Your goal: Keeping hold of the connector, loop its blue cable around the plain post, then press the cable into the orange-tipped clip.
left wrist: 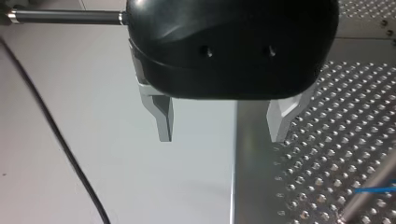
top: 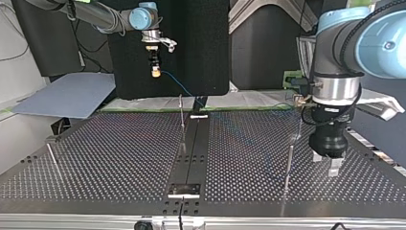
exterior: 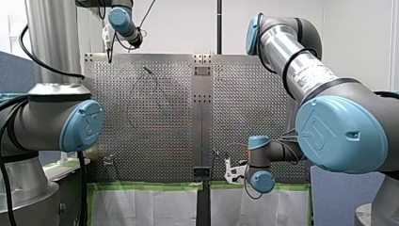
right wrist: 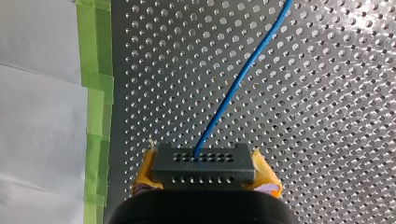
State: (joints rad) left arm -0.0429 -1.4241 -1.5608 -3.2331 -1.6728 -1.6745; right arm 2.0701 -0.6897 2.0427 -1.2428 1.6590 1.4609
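Our right gripper [right wrist: 204,179] clamps the connector [right wrist: 203,163]; the blue cable [right wrist: 236,88] leaving it looks light and floppy, so we hold the rigid connector. Our left gripper [left wrist: 222,134] has its fingers apart.

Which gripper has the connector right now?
My right gripper: its yellow pads clamp the grey connector trailing the blue cable. My left gripper stands open, its metal fingers empty.

The blue cable [right wrist: 235,88] runs beyond the right wrist view's edge.

Front and top views opposite across one shared table [exterior: 244,103]; wrist views close.
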